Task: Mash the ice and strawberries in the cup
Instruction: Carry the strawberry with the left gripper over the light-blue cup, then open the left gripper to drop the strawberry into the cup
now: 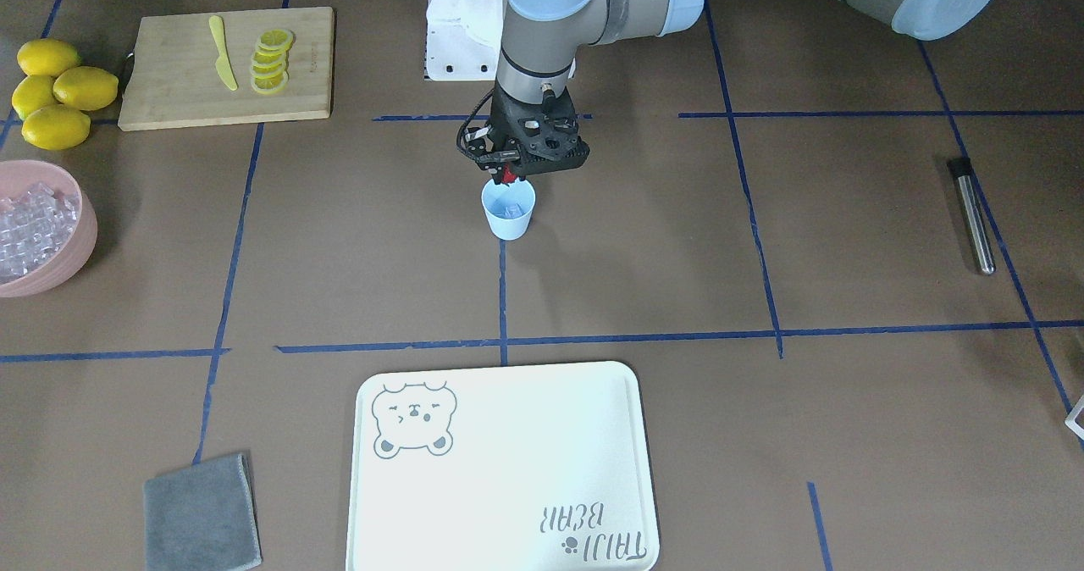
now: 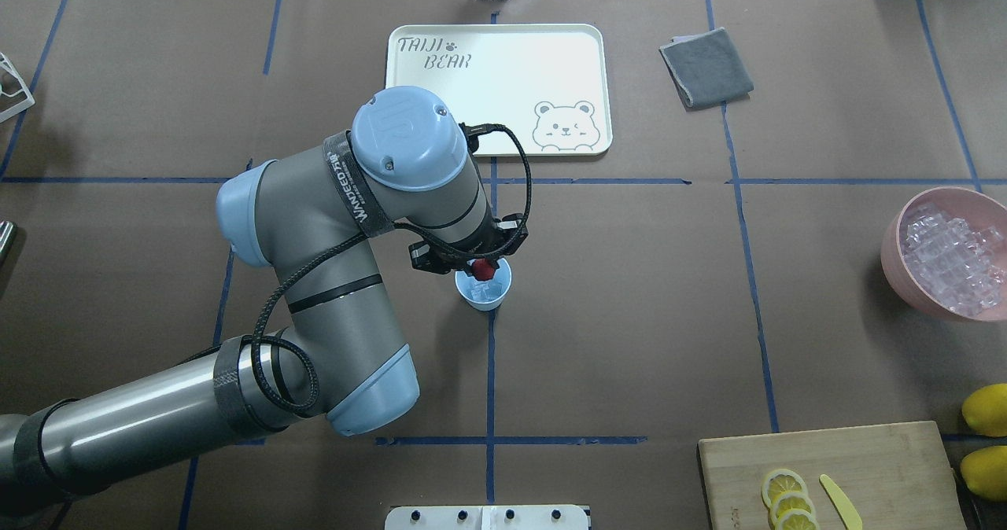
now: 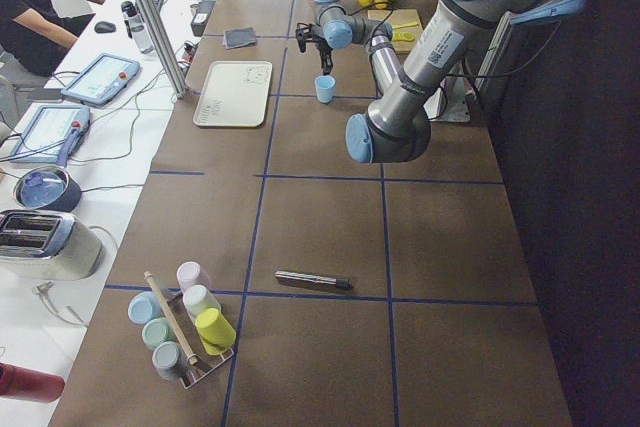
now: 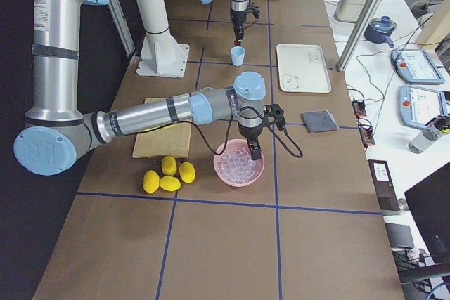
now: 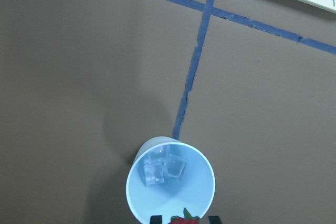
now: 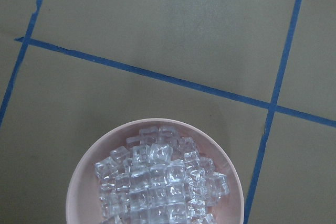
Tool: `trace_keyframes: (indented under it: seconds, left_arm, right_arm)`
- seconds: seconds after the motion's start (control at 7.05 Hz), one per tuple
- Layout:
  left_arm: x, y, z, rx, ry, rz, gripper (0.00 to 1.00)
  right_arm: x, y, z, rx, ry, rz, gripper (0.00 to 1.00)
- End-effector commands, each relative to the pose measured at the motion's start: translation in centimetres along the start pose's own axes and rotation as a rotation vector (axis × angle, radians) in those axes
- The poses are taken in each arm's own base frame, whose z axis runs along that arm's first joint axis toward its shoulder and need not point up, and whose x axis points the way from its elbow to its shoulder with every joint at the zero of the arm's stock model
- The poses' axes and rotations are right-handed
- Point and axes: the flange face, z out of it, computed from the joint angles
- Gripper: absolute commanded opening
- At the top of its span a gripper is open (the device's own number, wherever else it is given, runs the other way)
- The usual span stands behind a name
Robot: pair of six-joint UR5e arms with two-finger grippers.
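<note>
The pale blue cup [image 1: 508,215] stands upright at the table's middle, on a blue tape line. It holds a few ice cubes [image 5: 164,169]. My left gripper [image 1: 508,178] is shut on the red strawberry [image 2: 481,268] and holds it just above the cup's rim; in the left wrist view the strawberry [image 5: 184,219] shows between the fingertips [image 5: 156,217] at the bottom edge. My right gripper [image 4: 254,151] hangs over the pink bowl [image 4: 223,173] of ice cubes [image 6: 157,182]; I cannot tell whether it is open or shut.
The pink bowl [image 1: 80,232] is at the table's end, beside several lemons [image 1: 55,88] and a cutting board [image 1: 169,88] with lemon slices and a yellow knife. A white tray [image 1: 525,444], a grey cloth [image 1: 201,513] and a metal rod [image 1: 972,215] lie around.
</note>
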Motion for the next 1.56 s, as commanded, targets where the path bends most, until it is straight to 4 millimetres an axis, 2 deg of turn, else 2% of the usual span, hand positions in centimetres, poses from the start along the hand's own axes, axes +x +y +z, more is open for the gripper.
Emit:
trace_keyframes:
  seconds: [0.0, 0.28, 0.43, 0.57, 0.71, 0.85, 1.42]
  left_arm:
    - [-0.09, -0.28, 0.73, 0.0, -0.012, -0.003, 0.03]
    - [-0.12, -0.46, 0.92, 0.01, -0.015, -0.003, 0.08]
    - [-0.05, -0.48, 0.92, 0.012, -0.015, -0.003, 0.14]
    - [-0.08, -0.51, 0.98, 0.012, -0.011, -0.002, 0.36]
    - [-0.02, -0.6, 1.24, 0.011, 0.002, 0.005, 0.64]
    - [-0.08, -0.71, 1.5, 0.013, 0.004, 0.005, 0.99]
    - [-0.24, -0.61, 1.24, 0.015, 0.006, 0.016, 1.0]
  right_arm:
    - [-0.04, -0.06, -0.04, 0.003, -0.001, -0.002, 0.99]
    - [-0.01, 0.01, 0.0, 0.002, -0.001, -0.001, 0.99]
    - [-0.01, 0.01, 0.0, 0.002, -0.001, -0.001, 0.99]
    - [-0.02, 0.01, 0.0, 0.002, -0.003, -0.001, 0.99]
    - [-0.02, 0.01, 0.0, 0.002, -0.003, -0.001, 0.99]
    - [0.03, 0.02, 0.05, 0.001, -0.003, 0.0, 0.99]
    - [0.42, 0.1, 0.5, -0.008, -0.003, 0.002, 0.99]
